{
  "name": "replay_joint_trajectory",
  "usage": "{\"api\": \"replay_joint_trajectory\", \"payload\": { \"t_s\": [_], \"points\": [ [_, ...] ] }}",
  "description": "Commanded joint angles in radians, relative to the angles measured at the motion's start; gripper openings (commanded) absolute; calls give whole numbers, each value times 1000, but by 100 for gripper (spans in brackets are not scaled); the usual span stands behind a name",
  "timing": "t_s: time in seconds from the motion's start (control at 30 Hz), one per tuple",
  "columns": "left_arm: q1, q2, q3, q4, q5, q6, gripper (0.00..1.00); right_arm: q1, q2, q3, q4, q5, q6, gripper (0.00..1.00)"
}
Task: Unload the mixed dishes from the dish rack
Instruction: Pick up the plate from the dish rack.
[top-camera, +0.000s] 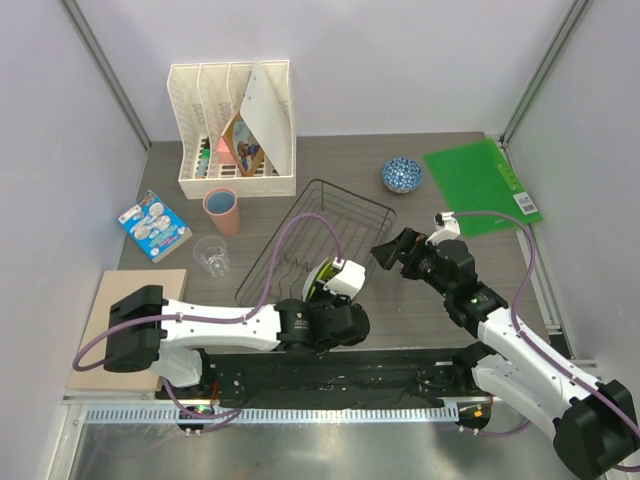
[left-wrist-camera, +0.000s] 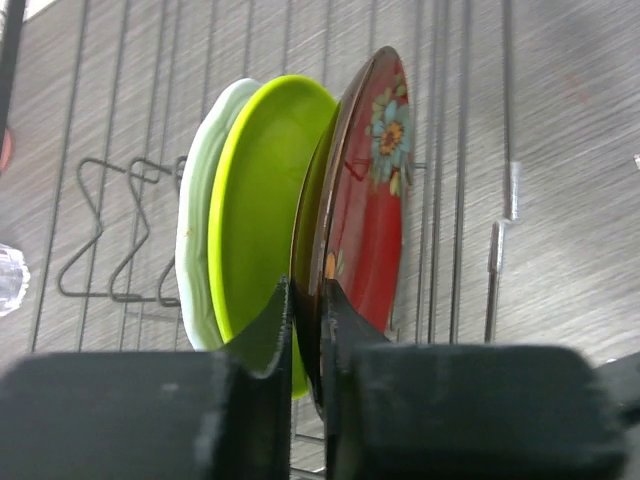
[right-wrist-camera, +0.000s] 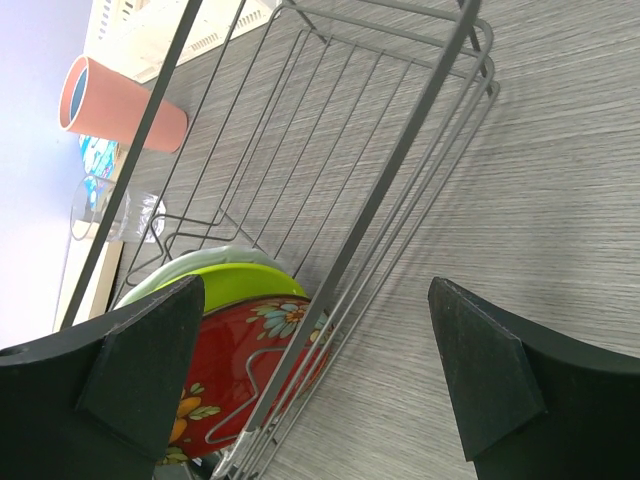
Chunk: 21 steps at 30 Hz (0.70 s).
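Left wrist: left jaws pinch the rim of the red patterned plate (left-wrist-camera: 370, 210), upright in the dish rack (left-wrist-camera: 466, 120) against a green plate (left-wrist-camera: 260, 200); stiff, glossy, likely slick, breakable. Right jaws gape empty.

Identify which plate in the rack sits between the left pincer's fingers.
The red flowered plate: its dark rim sits inside the left pincer, while the lime plate and the pale plate stand outside it.
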Motion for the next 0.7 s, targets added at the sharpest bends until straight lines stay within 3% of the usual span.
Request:
{"api": "replay_joint_trajectory", "payload": {
  "t_s": [0.0,0.23,0.67],
  "points": [
    [-8,-2,-11,28,-57,-31,0,-2,3,0,48,-5,-2,99],
    [-42,-94,-8,28,-175,16,0,0,-6,20,36,0,-8,99],
    [-66,-280,118,48,-252,216,0,0,-22,69,15,7,-22,99]
  ]
}}
